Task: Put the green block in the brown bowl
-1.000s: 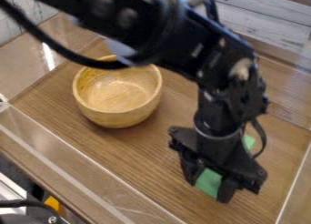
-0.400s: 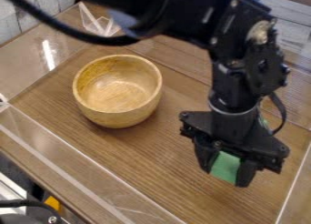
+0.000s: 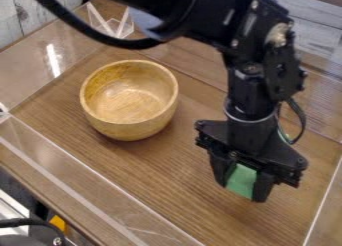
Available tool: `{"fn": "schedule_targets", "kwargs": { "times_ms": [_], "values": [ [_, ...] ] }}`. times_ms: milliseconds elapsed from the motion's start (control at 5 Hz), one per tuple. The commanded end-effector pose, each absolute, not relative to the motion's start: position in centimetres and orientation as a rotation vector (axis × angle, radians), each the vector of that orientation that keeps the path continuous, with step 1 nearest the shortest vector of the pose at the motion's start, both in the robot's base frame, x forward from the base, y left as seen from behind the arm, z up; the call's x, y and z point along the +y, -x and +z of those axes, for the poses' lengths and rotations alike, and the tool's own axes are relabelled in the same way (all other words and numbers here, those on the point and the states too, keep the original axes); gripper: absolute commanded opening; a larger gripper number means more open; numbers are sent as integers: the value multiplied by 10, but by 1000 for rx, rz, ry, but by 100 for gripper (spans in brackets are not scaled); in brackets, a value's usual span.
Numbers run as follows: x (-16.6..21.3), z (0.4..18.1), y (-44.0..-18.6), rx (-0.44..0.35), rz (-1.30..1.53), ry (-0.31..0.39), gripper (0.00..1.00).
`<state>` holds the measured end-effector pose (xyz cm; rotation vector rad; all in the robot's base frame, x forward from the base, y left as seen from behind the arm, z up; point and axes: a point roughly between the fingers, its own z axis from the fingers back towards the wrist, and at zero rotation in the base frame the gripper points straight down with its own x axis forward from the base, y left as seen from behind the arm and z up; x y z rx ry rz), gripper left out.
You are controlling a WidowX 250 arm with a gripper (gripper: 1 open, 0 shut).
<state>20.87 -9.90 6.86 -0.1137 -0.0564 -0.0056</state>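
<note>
The brown bowl [image 3: 130, 98] stands upright and empty on the wooden table, left of centre. My black gripper [image 3: 245, 180] points straight down at the right front of the table, well to the right of the bowl. The green block [image 3: 242, 180] sits between the two black fingers, which are closed against its sides. Only a small green patch shows; the rest is hidden by the fingers. I cannot tell whether the block's lower end still touches the table.
The wooden table [image 3: 147, 180] ends in a diagonal front edge at the lower left, with a clear plastic rim [image 3: 40, 140] along it. The arm's thick black links [image 3: 201, 20] reach over the table behind and above the bowl.
The arm's upper links have swung to the right, uncovering the bowl's far rim. The gripper and the green block have moved up and slightly right in the picture, and the fingers have not changed their spacing.
</note>
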Motion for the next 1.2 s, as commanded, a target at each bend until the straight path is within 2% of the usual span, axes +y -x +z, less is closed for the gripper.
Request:
{"fn": "schedule_targets", "kwargs": {
  "times_ms": [0, 400, 800, 1000],
  "values": [
    [-96, 75, -207, -85, -57, 135, 0],
    [-91, 83, -214, -96, -88, 147, 0],
    [-99, 65, -202, -102, -118, 156, 0],
    [-112, 66, -204, -114, -42, 153, 0]
  ]
}}
